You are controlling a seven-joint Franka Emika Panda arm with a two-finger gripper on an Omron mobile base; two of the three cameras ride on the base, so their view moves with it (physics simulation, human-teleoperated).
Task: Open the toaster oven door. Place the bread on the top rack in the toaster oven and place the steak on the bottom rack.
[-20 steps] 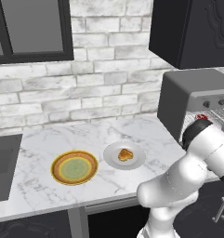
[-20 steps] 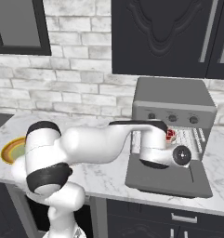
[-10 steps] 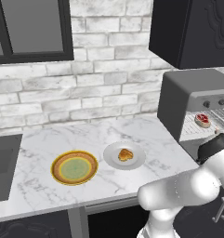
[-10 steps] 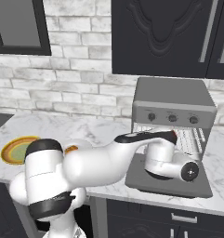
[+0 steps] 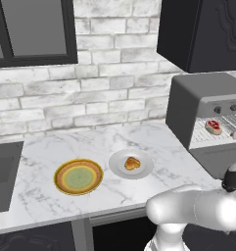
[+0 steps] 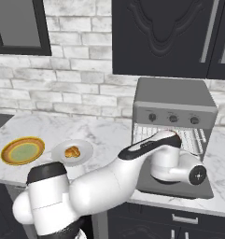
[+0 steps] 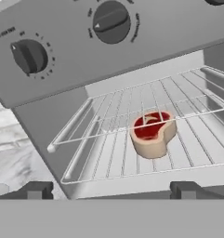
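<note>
Hand view puts our two-finger gripper just in front of the boxy dark-grey toaster oven, with its two small dark fingertips standing far apart at the bottom of the frame and nothing between them, so we read the jaws as wide open and empty; straight ahead of the gripper and a little beyond it, the small thick red steak with a pale fat rim lies flat on a thin silver wire-grid rack, apart from both fingertips; we see another wire grid in the cavity directly above the one the steak lies on; above the rack we see the lighter grey control strip with its round dark knobs; in the right base view the flat grey oven door hangs open below our wrist, lying roughly level in front of the oven's mouth; well away from the gripper, off to its left along the white marble counter, the small golden-brown lumpy bread sits on a small white plate, and beyond that plate, farther still from the gripper, lies a round yellow-rimmed plate with a green centre; the bread and the gripper are well apart.
</note>
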